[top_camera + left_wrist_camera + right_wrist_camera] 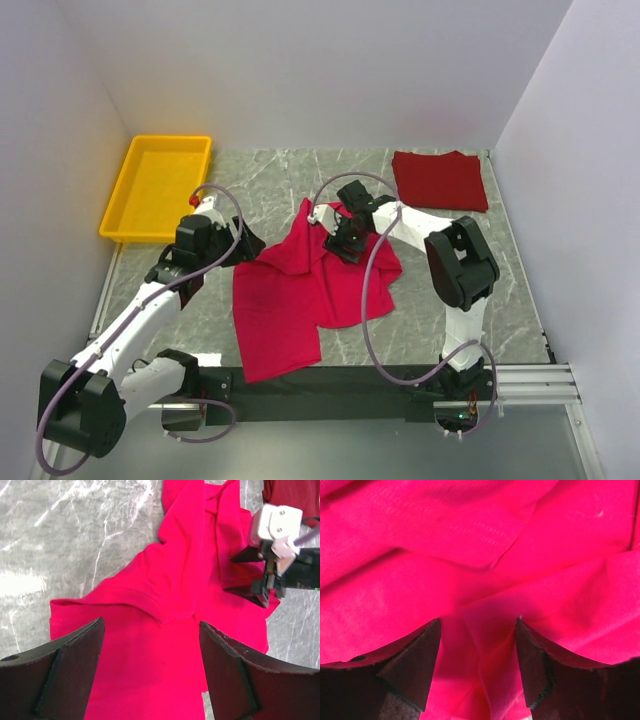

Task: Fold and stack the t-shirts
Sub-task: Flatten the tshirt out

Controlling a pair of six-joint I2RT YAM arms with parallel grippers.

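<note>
A bright crimson-pink t-shirt lies rumpled and spread out across the middle of the table. A darker maroon t-shirt lies folded flat at the back right. My left gripper hovers open over the pink shirt's left part, with only flat cloth below its jaws. My right gripper is low on the shirt's upper bunched part. Its jaws stand apart, with a raised ridge of pink cloth between them. The left wrist view also shows the right gripper over the cloth.
A yellow plastic tray sits at the back left, close behind the left arm. White walls close in the marbled table on three sides. A black bar runs along the near edge between the arm bases.
</note>
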